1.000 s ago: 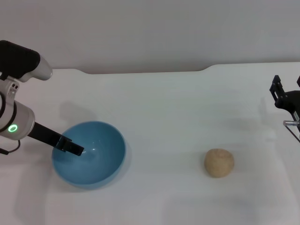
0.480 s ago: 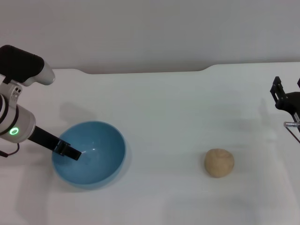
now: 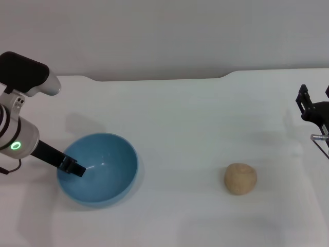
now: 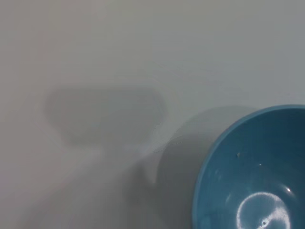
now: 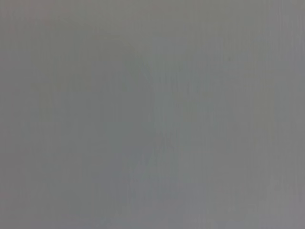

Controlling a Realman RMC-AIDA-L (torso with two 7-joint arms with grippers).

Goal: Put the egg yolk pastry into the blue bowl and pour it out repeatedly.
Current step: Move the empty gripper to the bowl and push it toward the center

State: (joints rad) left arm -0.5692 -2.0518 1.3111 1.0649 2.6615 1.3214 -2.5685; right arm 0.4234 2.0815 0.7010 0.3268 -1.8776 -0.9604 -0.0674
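The blue bowl (image 3: 100, 170) stands upright and empty on the white table at the left; part of it also shows in the left wrist view (image 4: 257, 171). The egg yolk pastry (image 3: 240, 178), a tan ball, lies on the table at the right, far from the bowl. My left gripper (image 3: 72, 167) is at the bowl's left rim, its dark tip just over the edge. My right gripper (image 3: 315, 92) is parked open and empty at the right edge, above and to the right of the pastry.
The white table (image 3: 180, 118) ends at a grey wall at the back. The right wrist view shows only a plain grey surface.
My left gripper has drawn back to the left, from inside the bowl to its left rim. The bowl, pastry and right arm have not moved.
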